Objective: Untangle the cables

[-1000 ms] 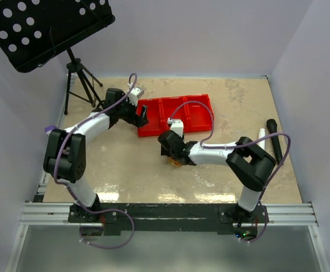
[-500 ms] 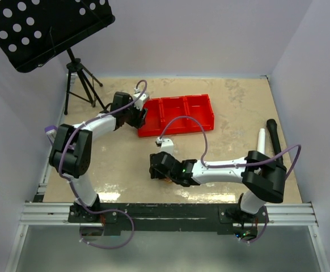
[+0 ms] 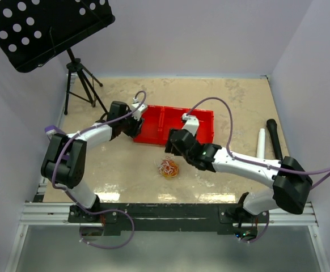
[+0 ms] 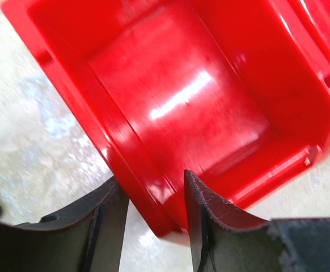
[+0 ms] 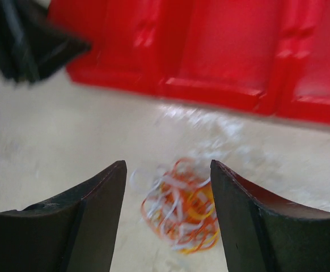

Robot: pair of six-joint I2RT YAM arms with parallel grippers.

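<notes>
The cables (image 3: 168, 168) are one tangled ball of thin orange, white and yellow cords lying on the table, just in front of the red tray (image 3: 159, 116). My right gripper (image 3: 172, 148) hovers open above them. In the right wrist view the cables (image 5: 182, 212) lie blurred on the table between and beyond the fingers of that gripper (image 5: 168, 164), touching neither. My left gripper (image 3: 135, 126) is at the tray's left corner. In the left wrist view this gripper (image 4: 152, 178) straddles the wall of the red tray (image 4: 170, 96), one finger inside and one outside, not yet shut on it.
A black perforated music stand (image 3: 46, 28) on a tripod (image 3: 80, 79) fills the far left corner. A black cylinder (image 3: 274, 139) and a white one (image 3: 261, 141) lie at the right side. The tray's compartments (image 5: 221, 51) hold nothing that I can see.
My left gripper has partly closed around the tray's corner, and the tray has shifted nearer. My right gripper has opened and pulled back from the cables, leaving them on the table.
</notes>
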